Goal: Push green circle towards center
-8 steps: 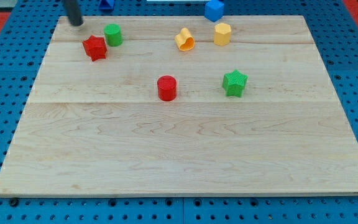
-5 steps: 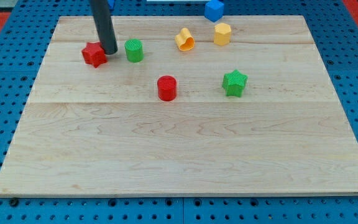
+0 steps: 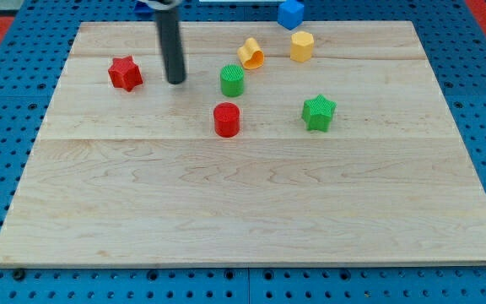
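The green circle [image 3: 232, 80] is a short green cylinder on the wooden board [image 3: 243, 203], above the red circle [image 3: 226, 119] and below-left of the yellow heart-like block [image 3: 250, 53]. My tip [image 3: 175, 81] rests on the board to the left of the green circle, with a clear gap between them. The red star [image 3: 125, 73] lies left of my tip. The dark rod rises from the tip to the view's top.
A yellow hexagon block [image 3: 301, 46] sits near the board's top edge. A green star [image 3: 318, 112] lies right of the red circle. A blue block [image 3: 290, 13] sits off the board at the view's top, on the blue pegboard.
The green circle has slid right and down, from beside the red star to just above the red circle. My tip has moved right and now stands apart from the circle.
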